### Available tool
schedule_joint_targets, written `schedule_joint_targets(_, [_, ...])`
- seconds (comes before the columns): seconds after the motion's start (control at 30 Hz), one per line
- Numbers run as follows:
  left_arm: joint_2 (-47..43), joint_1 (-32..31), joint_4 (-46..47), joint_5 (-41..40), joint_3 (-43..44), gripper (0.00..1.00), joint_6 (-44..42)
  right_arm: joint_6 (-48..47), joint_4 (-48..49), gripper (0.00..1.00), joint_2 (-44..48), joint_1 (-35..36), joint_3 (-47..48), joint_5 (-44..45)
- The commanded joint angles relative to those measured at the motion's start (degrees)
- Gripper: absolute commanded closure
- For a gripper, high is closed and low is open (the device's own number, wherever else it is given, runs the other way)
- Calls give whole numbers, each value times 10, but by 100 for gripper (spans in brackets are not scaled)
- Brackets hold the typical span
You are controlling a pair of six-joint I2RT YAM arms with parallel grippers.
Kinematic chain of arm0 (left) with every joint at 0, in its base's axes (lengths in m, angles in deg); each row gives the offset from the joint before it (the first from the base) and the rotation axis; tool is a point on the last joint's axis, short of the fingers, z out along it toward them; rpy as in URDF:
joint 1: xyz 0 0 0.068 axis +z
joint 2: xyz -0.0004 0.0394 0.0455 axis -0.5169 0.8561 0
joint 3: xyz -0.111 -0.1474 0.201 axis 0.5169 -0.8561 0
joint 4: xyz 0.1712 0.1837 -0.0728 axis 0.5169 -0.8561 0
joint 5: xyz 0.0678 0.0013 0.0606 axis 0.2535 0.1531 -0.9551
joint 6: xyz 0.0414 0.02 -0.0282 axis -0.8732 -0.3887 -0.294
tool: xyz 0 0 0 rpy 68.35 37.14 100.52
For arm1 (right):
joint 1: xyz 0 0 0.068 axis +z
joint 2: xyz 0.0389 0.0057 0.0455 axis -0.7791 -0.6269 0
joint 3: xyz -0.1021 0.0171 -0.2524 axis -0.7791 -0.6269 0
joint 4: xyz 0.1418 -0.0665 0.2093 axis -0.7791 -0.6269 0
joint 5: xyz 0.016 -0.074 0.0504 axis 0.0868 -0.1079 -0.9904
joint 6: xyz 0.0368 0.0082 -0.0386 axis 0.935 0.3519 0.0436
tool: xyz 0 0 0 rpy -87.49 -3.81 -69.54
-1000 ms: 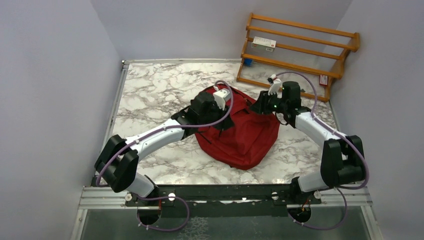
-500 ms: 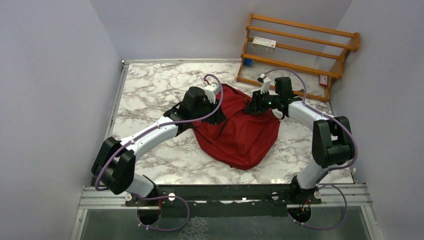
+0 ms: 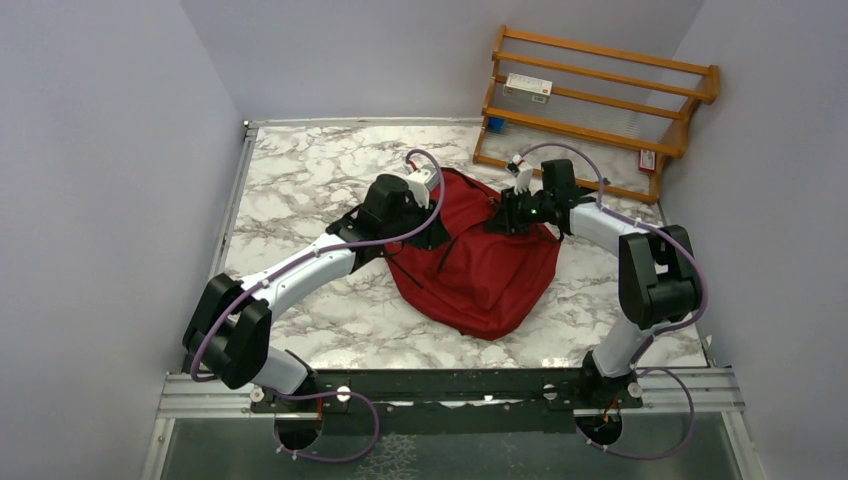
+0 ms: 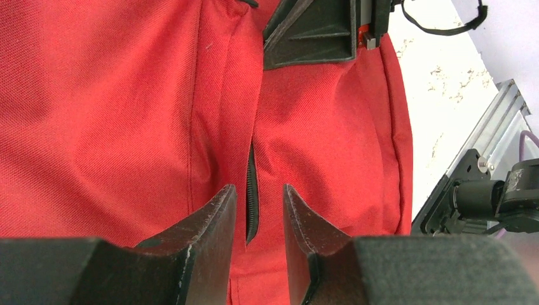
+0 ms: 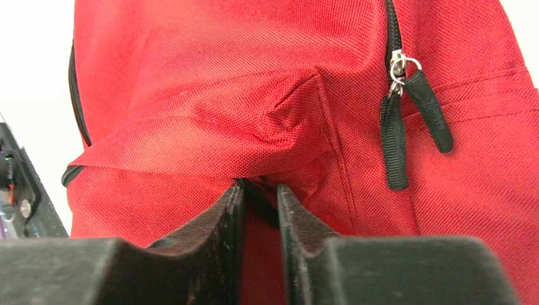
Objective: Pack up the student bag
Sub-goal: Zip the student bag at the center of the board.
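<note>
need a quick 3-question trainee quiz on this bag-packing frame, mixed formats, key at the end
1. True or false: the wooden rack stands at the near-left corner of the table.
2. What runs between the fingers of the left hand? A) a black zipper on the red fabric of the student bag; B) a pencil; C) a buckle.
3. In the right wrist view, how many black pull tabs hang from the metal slider?
Key: 1 false, it is at the far right. 2 A. 3 two.
</note>
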Motion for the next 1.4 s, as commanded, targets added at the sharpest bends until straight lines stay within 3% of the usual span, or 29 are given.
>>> schedule_joint_targets(0.0, [-9, 7, 2, 9, -8, 66, 5, -2, 0, 75, 7, 8, -4, 13])
schedule_joint_targets(0.27, [-5, 13, 9, 9, -8, 66, 7, -1, -25, 93, 73, 8, 1, 39])
schedule_joint_targets(0.57, [-2, 19, 20, 11, -14, 66, 13, -8, -95, 96, 97, 8, 36, 44])
schedule_joint_targets(0.93, [20, 37, 44, 19, -3, 65, 28, 16, -138, 99, 110, 23, 53, -21])
schedule_joint_targets(1.37, [99, 67, 84, 32, 78, 57, 99, 75, -72, 99, 113, 153, 30, 15])
